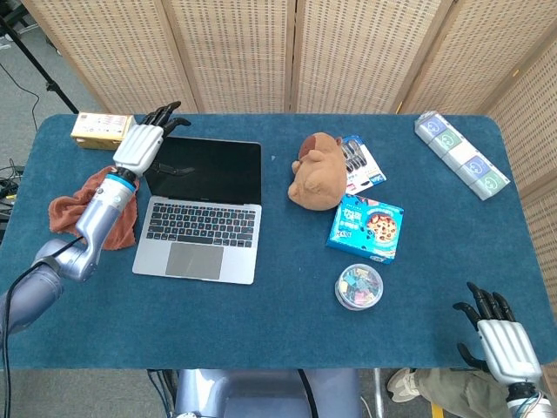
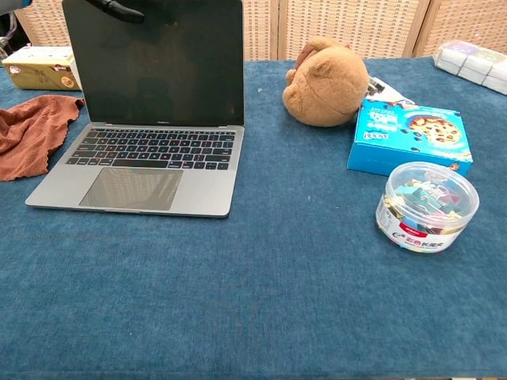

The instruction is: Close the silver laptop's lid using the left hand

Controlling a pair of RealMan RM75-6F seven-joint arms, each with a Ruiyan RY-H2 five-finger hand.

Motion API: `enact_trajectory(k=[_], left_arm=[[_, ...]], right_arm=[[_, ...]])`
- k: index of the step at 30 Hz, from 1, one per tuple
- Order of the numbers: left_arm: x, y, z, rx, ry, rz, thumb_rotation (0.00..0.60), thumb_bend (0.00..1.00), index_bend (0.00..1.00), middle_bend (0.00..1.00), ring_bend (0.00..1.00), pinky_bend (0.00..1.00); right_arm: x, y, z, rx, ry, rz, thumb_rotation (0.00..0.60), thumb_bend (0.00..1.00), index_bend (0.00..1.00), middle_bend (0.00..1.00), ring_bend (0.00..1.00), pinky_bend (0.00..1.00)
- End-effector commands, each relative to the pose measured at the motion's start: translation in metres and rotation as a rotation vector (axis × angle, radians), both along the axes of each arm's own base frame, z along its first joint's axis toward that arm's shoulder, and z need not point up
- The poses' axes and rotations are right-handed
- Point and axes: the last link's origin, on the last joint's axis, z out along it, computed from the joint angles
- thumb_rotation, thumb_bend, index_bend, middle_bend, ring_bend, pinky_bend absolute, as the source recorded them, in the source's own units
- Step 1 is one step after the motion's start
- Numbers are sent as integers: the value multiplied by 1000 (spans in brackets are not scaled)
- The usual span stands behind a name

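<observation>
The silver laptop (image 1: 200,218) (image 2: 150,154) stands open on the left of the blue table, its dark screen upright. My left hand (image 1: 144,141) hovers at the lid's top left corner with its fingers spread and nothing in it. Whether it touches the lid I cannot tell. In the chest view only dark fingertips (image 2: 119,8) show over the screen's upper edge. My right hand (image 1: 498,335) hangs open off the table's front right corner, far from the laptop.
A rust cloth (image 1: 91,213) (image 2: 28,131) lies left of the laptop and a yellow box (image 1: 100,129) (image 2: 40,67) behind it. To the right are a brown plush bear (image 1: 318,171), a blue cookie box (image 1: 365,228), a round tub of clips (image 1: 359,286) and a strip of tissue packs.
</observation>
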Motion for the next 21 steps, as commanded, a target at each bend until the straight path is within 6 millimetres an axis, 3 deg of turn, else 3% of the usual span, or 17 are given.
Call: enact_trajectory(k=[1, 11, 21], left_arm=[[8, 4, -9, -20, -7, -7, 385, 40, 233, 41, 30, 113], [8, 2, -20, -67, -59, 27, 389, 40, 248, 41, 66, 112], [11, -4, -9, -59, -93, 31, 390, 39, 330, 109, 168, 158]], right_arm=[[-1, 0, 0, 1, 1, -2, 600, 353, 234, 0, 0, 0], [-2, -1, 0, 5, 4, -6, 600, 353, 234, 0, 0, 0], [3, 2, -5, 24, 10, 13, 600, 353, 234, 0, 0, 0]])
